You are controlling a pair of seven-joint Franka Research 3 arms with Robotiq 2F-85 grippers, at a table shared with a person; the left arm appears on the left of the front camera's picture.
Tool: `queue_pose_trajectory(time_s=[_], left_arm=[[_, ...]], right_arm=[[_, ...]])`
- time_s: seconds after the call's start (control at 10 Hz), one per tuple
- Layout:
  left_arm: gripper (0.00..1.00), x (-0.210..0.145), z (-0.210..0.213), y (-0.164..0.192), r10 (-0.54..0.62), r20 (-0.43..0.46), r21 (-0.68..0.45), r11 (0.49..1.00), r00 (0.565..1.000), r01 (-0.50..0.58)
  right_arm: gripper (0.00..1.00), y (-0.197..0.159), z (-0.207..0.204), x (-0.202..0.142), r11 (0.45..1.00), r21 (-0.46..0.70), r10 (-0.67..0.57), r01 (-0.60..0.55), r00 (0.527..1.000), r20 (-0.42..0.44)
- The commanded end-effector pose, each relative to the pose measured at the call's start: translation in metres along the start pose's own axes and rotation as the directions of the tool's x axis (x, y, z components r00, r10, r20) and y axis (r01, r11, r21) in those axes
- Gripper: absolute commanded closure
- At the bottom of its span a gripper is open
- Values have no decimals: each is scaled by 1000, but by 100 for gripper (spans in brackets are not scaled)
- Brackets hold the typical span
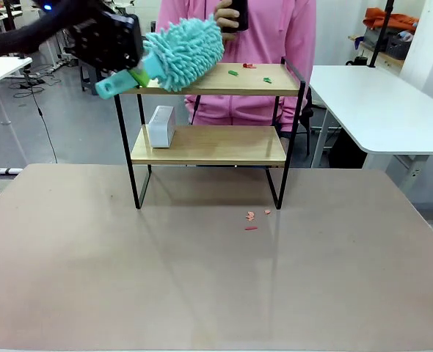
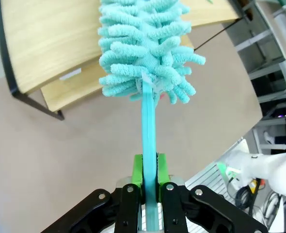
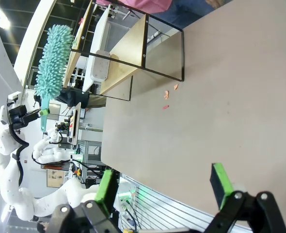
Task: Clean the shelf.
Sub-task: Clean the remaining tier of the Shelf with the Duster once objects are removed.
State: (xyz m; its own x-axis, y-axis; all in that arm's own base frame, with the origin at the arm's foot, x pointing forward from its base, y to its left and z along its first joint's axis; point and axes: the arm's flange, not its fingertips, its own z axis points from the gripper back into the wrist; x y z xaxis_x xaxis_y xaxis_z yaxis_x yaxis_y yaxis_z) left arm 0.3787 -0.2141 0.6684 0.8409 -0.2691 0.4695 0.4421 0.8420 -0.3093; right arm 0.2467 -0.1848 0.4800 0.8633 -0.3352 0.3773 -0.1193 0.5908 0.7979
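My left hand is clamped on the handle of a teal fluffy duster, whose head lies over the left end of the top board. The shelf stands on the far half of the bench, with a white box on its lower board. A white sticker there is too small to read. My right hand is spread wide and empty.

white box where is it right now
In the front view the white box stands at the left end of the lower board of the shelf, below the teal duster.
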Motion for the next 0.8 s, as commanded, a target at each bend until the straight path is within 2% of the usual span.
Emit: queue_pose_trajectory(time_s=[0.0,0.1,0.3,0.7], left_arm=[[100,21,-2,-8,32,13,85,996,999,-33],[100,29,-8,-9,55,44,106,993,998,-59],[100,35,-13,-8,75,47,104,991,996,-80],[100,44,-29,-19,4,-26,75,997,1000,-2]], right_arm=[[0,1,-1,3,999,23,21,-22,1000,18],[0,1,-1,3,999,23,21,-22,1000,18],[0,1,-1,3,999,23,21,-22,1000,18],[0,1,-1,3,999,23,21,-22,1000,18]])
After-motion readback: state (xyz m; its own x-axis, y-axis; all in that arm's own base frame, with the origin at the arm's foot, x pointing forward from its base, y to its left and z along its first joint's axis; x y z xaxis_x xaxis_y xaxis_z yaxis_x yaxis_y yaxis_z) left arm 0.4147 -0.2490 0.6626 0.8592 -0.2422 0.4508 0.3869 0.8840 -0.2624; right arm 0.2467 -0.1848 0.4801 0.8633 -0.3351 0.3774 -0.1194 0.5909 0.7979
